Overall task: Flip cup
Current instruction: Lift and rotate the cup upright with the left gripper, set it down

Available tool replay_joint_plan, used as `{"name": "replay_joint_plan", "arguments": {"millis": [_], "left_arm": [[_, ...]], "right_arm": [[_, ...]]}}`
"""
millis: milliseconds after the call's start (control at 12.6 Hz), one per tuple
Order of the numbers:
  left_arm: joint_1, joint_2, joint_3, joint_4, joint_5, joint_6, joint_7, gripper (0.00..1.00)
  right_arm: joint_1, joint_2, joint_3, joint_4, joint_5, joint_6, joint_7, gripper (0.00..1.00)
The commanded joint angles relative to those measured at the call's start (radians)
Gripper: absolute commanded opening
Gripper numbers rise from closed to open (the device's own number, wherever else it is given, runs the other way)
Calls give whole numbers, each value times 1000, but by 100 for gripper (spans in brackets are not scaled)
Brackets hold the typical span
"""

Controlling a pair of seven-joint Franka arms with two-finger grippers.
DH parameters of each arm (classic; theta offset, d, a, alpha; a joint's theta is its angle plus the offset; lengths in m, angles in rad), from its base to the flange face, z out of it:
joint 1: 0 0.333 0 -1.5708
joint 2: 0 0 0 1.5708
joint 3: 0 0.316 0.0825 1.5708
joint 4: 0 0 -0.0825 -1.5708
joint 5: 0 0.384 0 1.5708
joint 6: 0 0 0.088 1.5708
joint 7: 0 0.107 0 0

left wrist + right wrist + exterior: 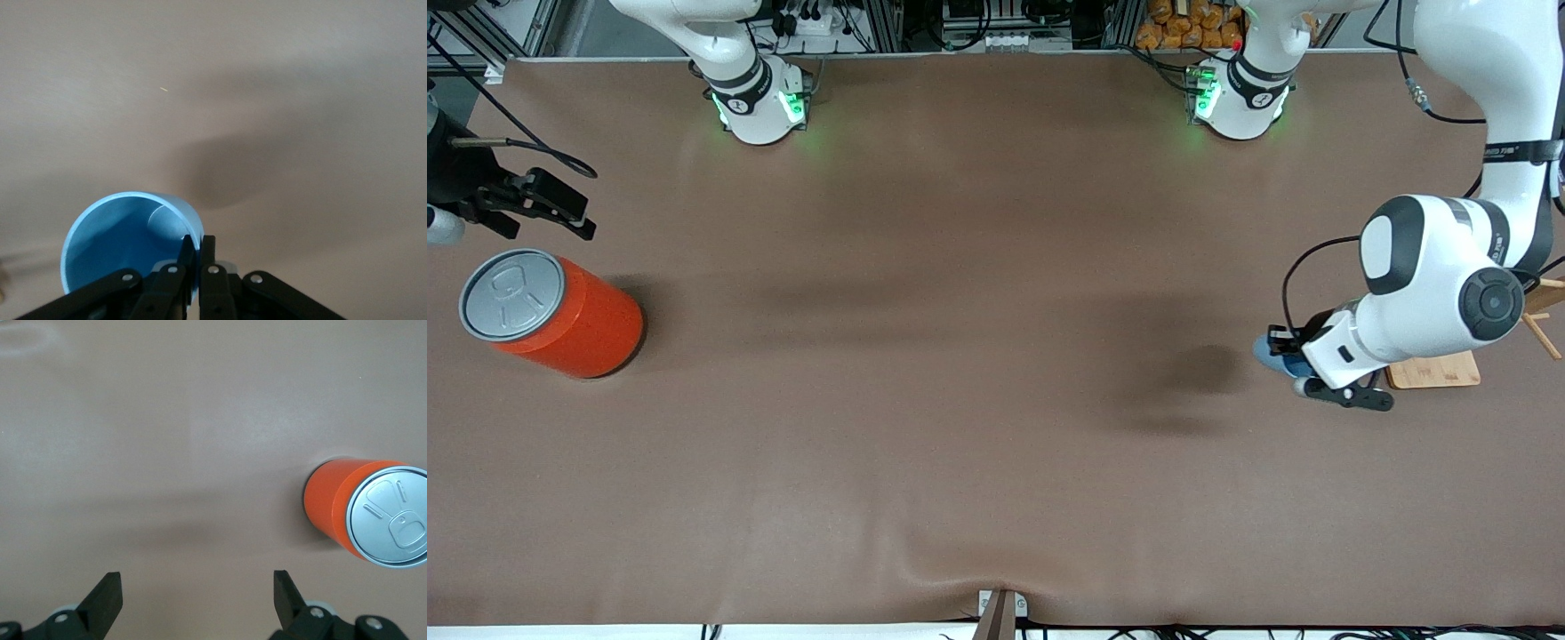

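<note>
Left gripper (197, 248) I've got clamped on the blue cup's (120, 233) rim above brown table (960, 356); right gripper (197, 587) waits, jaws apart.

Matt plastic cup (120, 233) — metal-lidded can (373, 513)

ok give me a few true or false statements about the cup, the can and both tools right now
1. The left tool is shut on the rim of the light-blue cup. True.
2. The right tool grips the orange can. False: its jaws stand open and empty, apart from the can.
3. The can stands upright with its grey lid on top. True.
4. The cup sits at the right arm's end of the table. False: it is held at the left arm's end, beside a wooden stand.
5. One finger of the left tool is inside the cup. True.
</note>
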Motion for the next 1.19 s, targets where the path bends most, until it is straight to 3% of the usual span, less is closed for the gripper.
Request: {"name": "replay_joint_plan", "arguments": {"millis": [0,318,636,716,795,875,1114], "left_arm": [[16,-86,-6,-178,86,191,-13,0],[39,-80,-9,-309,119,461,-24,0],[35,-34,-10,-318,120,505,-21,0],[35,-18,-10,-314,120,505,-19,8],[30,-12,-12,-308,119,505,-27,57],[32,-7,-13,-302,119,503,-16,100],[44,-41,-13,-240,119,423,-13,100]], "right_arm": [[3,-16,-1,7,-11,-6,-3,100],[11,12,4,78,-20,-51,8,100],[3,12,3,73,-6,-69,-1,100],[5,12,3,73,-6,-66,-1,100],[5,12,3,73,-6,-63,-4,100],[5,12,3,73,-6,-65,-4,100],[6,12,3,72,-6,-60,-40,100]]}}
